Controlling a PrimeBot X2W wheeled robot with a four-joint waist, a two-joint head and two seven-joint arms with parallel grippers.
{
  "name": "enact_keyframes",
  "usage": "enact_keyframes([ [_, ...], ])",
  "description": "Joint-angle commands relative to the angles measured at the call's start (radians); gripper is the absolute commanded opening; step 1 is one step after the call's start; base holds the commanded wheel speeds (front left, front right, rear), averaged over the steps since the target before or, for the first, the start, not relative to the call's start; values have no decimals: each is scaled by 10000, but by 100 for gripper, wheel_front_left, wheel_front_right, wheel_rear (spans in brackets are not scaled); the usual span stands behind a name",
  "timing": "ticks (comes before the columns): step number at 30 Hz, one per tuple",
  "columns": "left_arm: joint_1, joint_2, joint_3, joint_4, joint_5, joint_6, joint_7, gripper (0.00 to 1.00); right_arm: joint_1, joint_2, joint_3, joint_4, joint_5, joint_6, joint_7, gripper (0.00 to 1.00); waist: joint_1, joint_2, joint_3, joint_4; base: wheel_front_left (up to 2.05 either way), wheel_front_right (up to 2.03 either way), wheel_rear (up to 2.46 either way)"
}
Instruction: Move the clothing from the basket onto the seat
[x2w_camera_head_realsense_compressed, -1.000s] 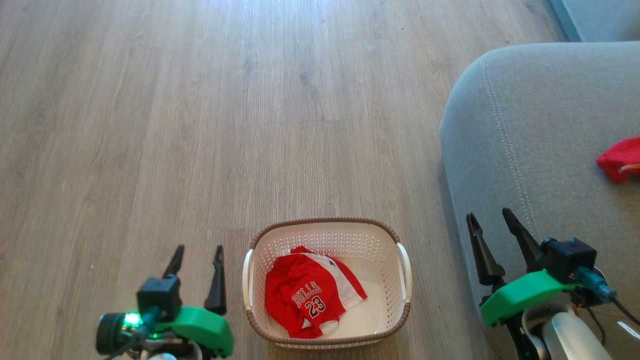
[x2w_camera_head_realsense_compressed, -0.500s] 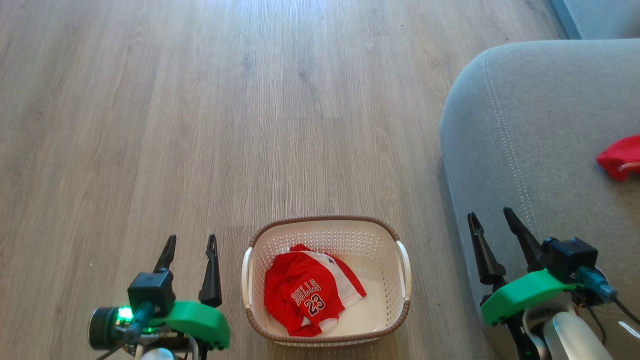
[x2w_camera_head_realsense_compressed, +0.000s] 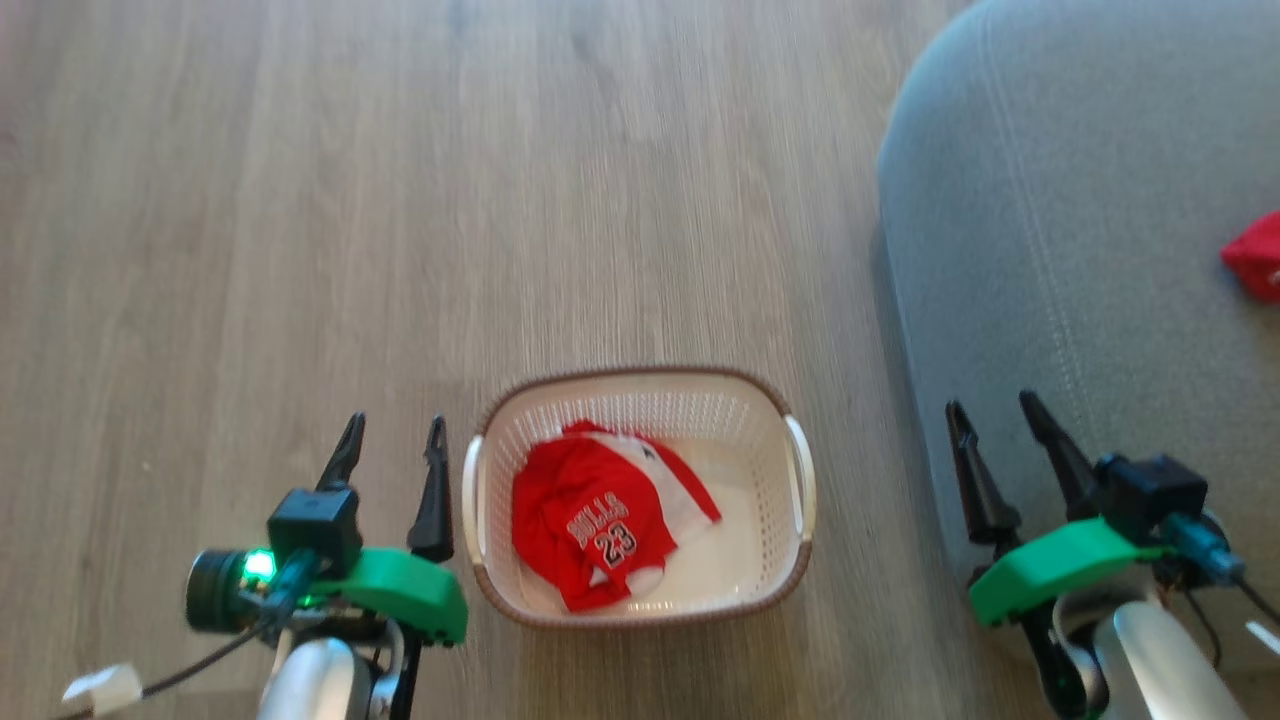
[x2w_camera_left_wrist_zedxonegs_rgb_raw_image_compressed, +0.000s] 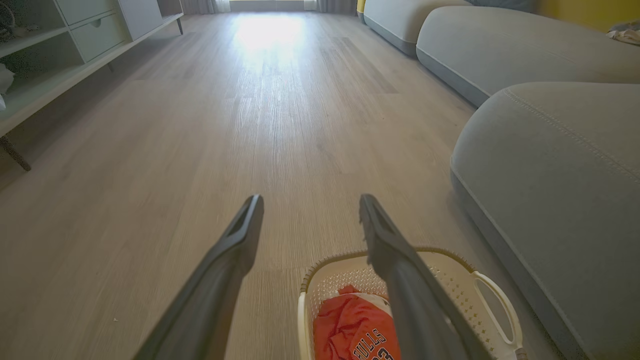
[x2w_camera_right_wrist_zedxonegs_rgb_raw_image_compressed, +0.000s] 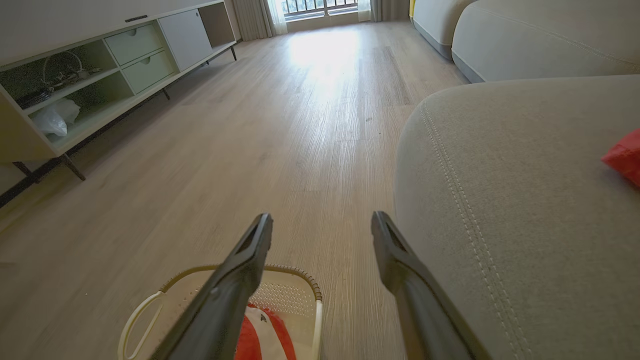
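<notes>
The right gripper (x2w_camera_right_wrist_zedxonegs_rgb_raw_image_compressed: 322, 220) hangs with its two dark fingers spread wide, nothing between them. To its left on the wooden floor (x2w_camera_right_wrist_zedxonegs_rgb_raw_image_compressed: 300, 125) stands the basket (x2w_camera_right_wrist_zedxonegs_rgb_raw_image_compressed: 292, 292) — a red-and-white garment (x2w_camera_right_wrist_zedxonegs_rgb_raw_image_compressed: 267, 332) inside. A red garment (x2w_camera_right_wrist_zedxonegs_rgb_raw_image_compressed: 625, 157) lies on the grey seat (x2w_camera_right_wrist_zedxonegs_rgb_raw_image_compressed: 500, 210) — at the frame's right edge.
</notes>
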Motion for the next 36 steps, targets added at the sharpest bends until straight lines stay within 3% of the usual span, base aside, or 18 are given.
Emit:
enact_keyframes([
  [1,-655,-3,74,54,195,-176,-97,100,-590,28,47,-332,-191,-2,-93,100,0,0,971,-275,0,0,0],
  [11,-2128,10,-338,1961,825,-866,-97,100,-1165,227,-235,-626,-496,-2,-93,100,0,0,2927,-948,0,0,0],
  [20,-3861,445,-1037,3952,1595,-1608,-97,100,-1645,603,-203,-971,-946,-2,-93,100,0,0,4683,-1775,0,0,0],
  [25,-4901,921,-1232,5179,1923,-1454,-97,100,-1945,860,102,-1135,-1127,-2,-93,100,0,0,5524,-2351,0,0,0],
  [36,-6618,1714,-2112,7677,2524,-1689,-97,100,-2186,1087,929,-1351,-927,-2,-93,100,0,0,6767,-3542,0,0,0],
])
